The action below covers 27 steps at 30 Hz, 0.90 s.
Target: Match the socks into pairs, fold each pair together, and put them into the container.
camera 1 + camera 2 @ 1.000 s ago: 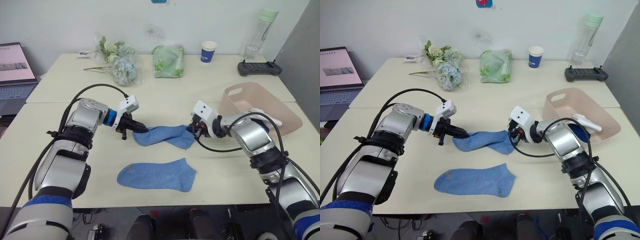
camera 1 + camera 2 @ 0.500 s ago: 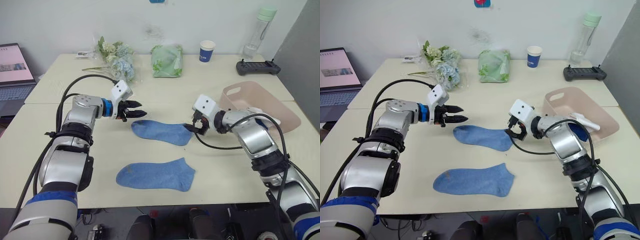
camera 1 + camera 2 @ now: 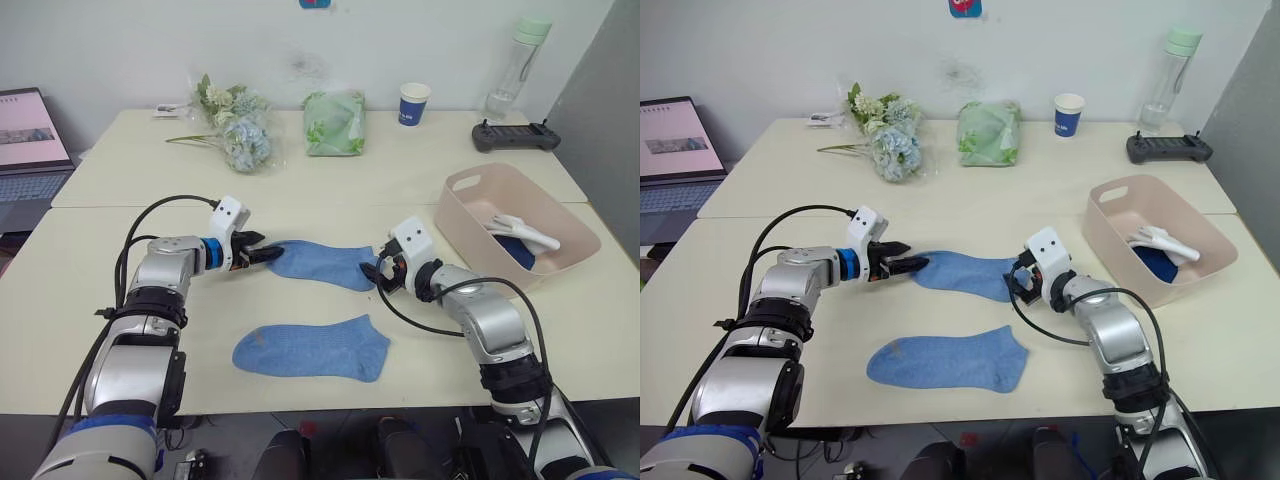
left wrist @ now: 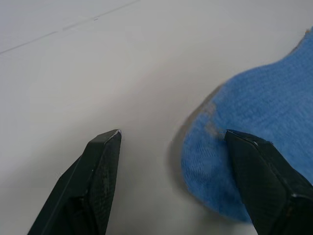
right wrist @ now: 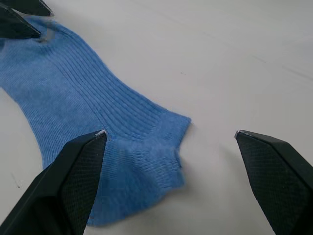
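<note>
Since a second ago both arms have let go of the far light blue sock (image 3: pixel 325 263) and are at its two ends, only the left one dropped low; half a second ago the left gripper was lifted off to the side, now it's back at the toe, and the sock lies flatter and straighter. Left eye view: the pink tub (image 3: pixel 470 225) already has a white pair (image 3: pixel 522 231) lying on a dark navy bundle (image 3: pixel 520 251), so two pairs look done. Light blue pair is left: far sock between the tub and the left gripper (image 3: pixel 266 253), near light blue sock (image 3: pixel 312 350) flat on the table (image 3: pixel 420 160), on the robot's side of the far sock, apart from it. Not stacked or folded yet. Right eye view: same layout, right gripper (image 3: pixel 1018 283) at the far sock's cuff end, on the tub side. Left wrist view: jaws wide, holding nothing; one fingertip (image 4: pixel 266 169) sits over the toe edge, the other (image 4: pixel 100 164) over bare table. Can't tell if it presses the fabric. Right wrist view: jaws very wide, empty, straddling the cuff; one fingertip (image 5: pixel 80 161) over the sock, the other (image 5: pixel 274 159) over bare table well clear of it.
</note>
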Motion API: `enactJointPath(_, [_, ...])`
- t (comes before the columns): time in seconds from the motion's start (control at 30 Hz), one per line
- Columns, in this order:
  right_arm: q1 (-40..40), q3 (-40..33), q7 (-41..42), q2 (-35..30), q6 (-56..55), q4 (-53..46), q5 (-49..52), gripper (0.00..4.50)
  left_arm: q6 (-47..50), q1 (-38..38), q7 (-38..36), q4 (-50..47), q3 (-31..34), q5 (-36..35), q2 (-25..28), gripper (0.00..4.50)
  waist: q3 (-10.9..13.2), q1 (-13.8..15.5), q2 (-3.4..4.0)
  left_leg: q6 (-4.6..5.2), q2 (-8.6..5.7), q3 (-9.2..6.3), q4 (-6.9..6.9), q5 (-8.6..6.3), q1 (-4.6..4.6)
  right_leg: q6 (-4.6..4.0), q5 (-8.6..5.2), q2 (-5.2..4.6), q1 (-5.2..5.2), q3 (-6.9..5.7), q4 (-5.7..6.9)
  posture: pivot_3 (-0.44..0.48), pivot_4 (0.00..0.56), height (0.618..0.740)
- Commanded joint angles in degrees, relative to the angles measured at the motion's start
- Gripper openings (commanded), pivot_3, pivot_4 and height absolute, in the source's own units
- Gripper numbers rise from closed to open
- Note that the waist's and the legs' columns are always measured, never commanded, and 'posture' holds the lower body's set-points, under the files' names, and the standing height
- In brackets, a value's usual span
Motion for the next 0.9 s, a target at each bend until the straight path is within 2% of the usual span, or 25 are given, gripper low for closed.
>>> enactJointPath(0.03, [0.6,-1.0,-0.8,0.3,-0.2,1.2,0.5,4.32,1.3,0.3,0.6,-1.0,-1.6,1.6,-0.6,2.87,0.0,0.0,0.0,0.0,0.0,0.0,0.0,0.0,0.0,0.0,0.0,0.0,0.0,0.01,0.0,0.0,0.15,0.74])
enactJointPath(0.1, [0.9,-0.9,-0.7,0.4,0.0,1.6,0.7,3.9,1.3,1.1,-0.6,-2.0,-2.7,2.3,-0.6,2.27,0.0,0.0,0.0,0.0,0.0,0.0,-0.01,0.0,0.01,0.0,0.0,0.01,0.01,0.01,0.0,0.0,0.15,0.74])
enactJointPath(0.33, [1.5,-0.2,-0.7,1.3,0.0,0.9,1.3,1.37,3.9,3.5,-2.5,-8.0,-2.8,0.9,-1.0,0.04,0.0,0.0,0.01,0.0,0.01,0.03,-0.02,0.0,0.05,0.0,0.0,0.01,0.03,0.03,0.0,0.0,0.15,0.74])
enactJointPath(0.37, [1.4,-0.1,-0.6,1.4,-0.1,0.8,1.4,0.99,4.0,3.8,-2.5,-8.8,-2.4,0.5,-1.1,0.0,0.0,0.0,0.01,0.0,0.01,0.02,-0.02,0.0,0.04,0.0,0.0,0.01,0.03,0.02,0.0,0.0,0.15,0.74])
enactJointPath(0.4, [1.4,-0.1,-0.7,1.5,-0.2,0.7,1.5,0.85,4.4,4.0,-2.5,-9.7,-1.9,-0.1,-1.1,0.0,0.0,0.0,0.01,0.0,0.01,0.02,-0.02,0.0,0.05,0.0,0.0,0.01,0.03,0.02,-0.01,0.0,0.15,0.74])
enactJointPath(0.47, [1.2,-0.3,-0.6,1.5,-0.3,0.1,2.0,0.13,5.0,4.5,-2.3,-11.9,-0.7,-1.4,-0.9,0.0,0.0,0.0,0.01,0.0,0.02,0.01,-0.02,0.0,0.05,0.0,0.0,0.0,0.03,0.03,0.0,0.0,0.15,0.74])
enactJointPath(0.63, [1.6,-2.3,0.9,1.4,1.8,-5.9,5.9,0.06,10.1,6.3,-1.9,-20.0,3.9,-6.3,1.7,0.0,0.0,-0.2,0.01,0.0,0.05,0.01,-0.02,0.0,0.01,0.0,0.0,0.0,-0.01,0.03,0.01,0.0,0.15,0.74])
enactJointPath(0.73, [2.9,-4.1,2.2,0.7,7.8,-15.3,10.6,0.06,21.6,11.9,-3.6,-35.1,7.8,-13.2,6.0,0.0,0.0,-0.6,0.01,0.0,0.13,-0.04,-0.04,-0.01,-0.07,0.0,0.0,-0.02,-0.07,0.09,-0.01,0.0,0.15,0.74])
enactJointPath(0.8, [3.8,-5.5,2.2,0.7,11.5,-19.7,13.5,0.06,25.8,15.7,-4.2,-42.6,8.7,-16.0,8.6,0.0,0.0,-0.7,0.01,0.0,0.16,-0.09,-0.13,-0.01,-0.06,0.0,0.0,-0.01,-0.09,0.16,-0.02,0.0,0.15,0.74])
enactJointPath(0.9, [5.8,-10.7,2.0,2.3,21.5,-28.4,21.7,0.06,33.7,23.6,-3.8,-54.7,13.2,-21.7,12.9,0.0,0.0,-0.6,0.05,0.01,0.19,-0.18,-0.16,-0.01,0.01,-0.01,-0.01,-0.01,-0.03,0.2,-0.02,0.0,0.15,0.74])
